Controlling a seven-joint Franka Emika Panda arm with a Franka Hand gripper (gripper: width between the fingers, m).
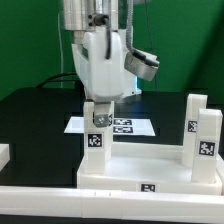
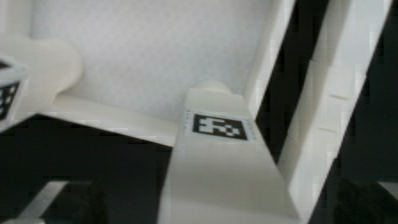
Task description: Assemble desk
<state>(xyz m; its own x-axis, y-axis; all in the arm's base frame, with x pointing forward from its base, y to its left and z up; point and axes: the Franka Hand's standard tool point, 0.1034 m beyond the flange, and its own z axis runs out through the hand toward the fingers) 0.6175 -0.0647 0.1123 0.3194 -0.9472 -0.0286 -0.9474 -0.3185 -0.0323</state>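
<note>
The gripper (image 1: 99, 100) hung with its jaws spread wide around the top of a leg (image 1: 97, 140), gripping nothing. That leg stood upright on the desk top (image 1: 140, 170). Two more legs (image 1: 202, 138) stood at the exterior view's right. Behind lay the marker board (image 1: 122, 127). Every tag showed black-and-white squares, no readable writing.

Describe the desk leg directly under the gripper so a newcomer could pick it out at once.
Start at the broad white rimmed plastic desk top in the foreground of the exterior view. At its corner on the exterior view's left stands a short white square-section leg block, directly below the open gripper. Another leg stands close behind it, and two equally tall legs stand opposite.
</note>
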